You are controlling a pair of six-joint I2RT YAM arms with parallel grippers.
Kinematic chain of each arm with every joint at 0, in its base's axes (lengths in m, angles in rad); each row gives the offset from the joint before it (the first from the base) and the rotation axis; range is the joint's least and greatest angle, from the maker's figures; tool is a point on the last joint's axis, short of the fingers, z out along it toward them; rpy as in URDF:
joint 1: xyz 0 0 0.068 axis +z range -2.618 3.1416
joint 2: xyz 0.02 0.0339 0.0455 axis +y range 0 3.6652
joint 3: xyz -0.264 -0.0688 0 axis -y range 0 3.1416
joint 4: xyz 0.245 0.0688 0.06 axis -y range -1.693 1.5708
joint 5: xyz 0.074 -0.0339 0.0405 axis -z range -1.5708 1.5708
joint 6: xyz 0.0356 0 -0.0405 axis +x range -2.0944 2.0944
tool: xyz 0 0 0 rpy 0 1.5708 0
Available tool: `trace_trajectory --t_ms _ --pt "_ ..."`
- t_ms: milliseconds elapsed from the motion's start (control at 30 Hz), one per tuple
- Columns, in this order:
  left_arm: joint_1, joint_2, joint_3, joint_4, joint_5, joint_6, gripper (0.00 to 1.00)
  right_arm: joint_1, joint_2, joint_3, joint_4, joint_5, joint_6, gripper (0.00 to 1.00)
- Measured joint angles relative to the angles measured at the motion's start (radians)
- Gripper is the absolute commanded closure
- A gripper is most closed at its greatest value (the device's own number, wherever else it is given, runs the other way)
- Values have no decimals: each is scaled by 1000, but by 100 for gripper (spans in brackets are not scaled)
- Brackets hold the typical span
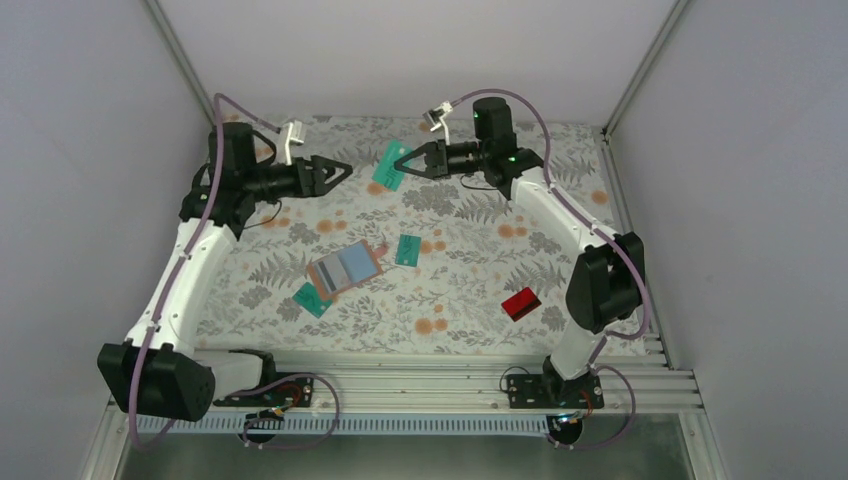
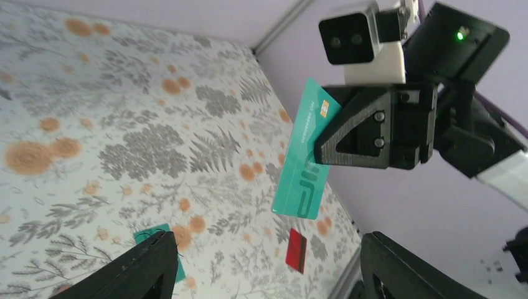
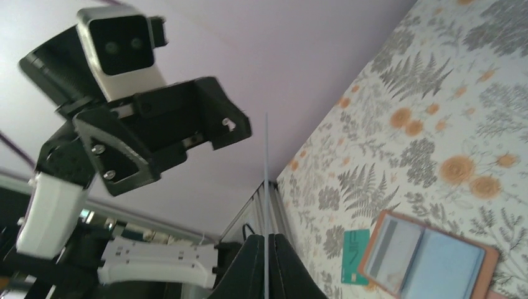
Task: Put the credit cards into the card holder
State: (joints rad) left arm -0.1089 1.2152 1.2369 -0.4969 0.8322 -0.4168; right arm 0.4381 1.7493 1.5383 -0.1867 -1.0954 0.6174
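- Teal credit card [image 1: 390, 166] was up off the counter [image 1: 470, 215] at far centre, tilted, pinched by one edge in the right pincer [image 1: 408, 163].
- Right pincer was clamped narrow on that card. In the right wrist view the card showed edge-on as a thin line rising from between the fingers [image 3: 251, 268].
- In the left wrist view the card's chip and printed face were turned toward the left arm.
- Left pincer [image 1: 345, 172] was spread wide with nothing in it. It sat just left of the held card, pointing at it but not touching.
- Card holder [image 1: 372, 264] lay open and flat on the counter, centre and slightly near.
- Grey and pale-blue faces showed inside the holder. Could not tell whether they were cards.
- Second teal card [image 1: 407, 250] lay flat just right of the holder, apart from it.
- Third teal card [image 1: 313, 299] lay at the holder's near-left corner. Could not tell if it touched or was tucked under.
- Red card [image 1: 521, 303] lay alone on the near right of the counter, well apart from the holder.
- Counter had a grey leaf and orange flower print.
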Motion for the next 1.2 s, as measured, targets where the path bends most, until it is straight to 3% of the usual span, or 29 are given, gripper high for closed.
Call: trace_trajectory --t_ms 267,567,1067,1200 --pt "-1 2 -76 -2 182 108 33 7 0 0 -149 -146 -188 96" --pt "-36 37 -100 -6 317 154 47 66 18 1 -287 -242 -336 96" --pt "-93 81 -129 -22 343 197 80 107 52 30 -360 -281 -396 96" --pt "-101 81 -130 -21 352 197 95 109 56 32 -366 -281 -401 96"
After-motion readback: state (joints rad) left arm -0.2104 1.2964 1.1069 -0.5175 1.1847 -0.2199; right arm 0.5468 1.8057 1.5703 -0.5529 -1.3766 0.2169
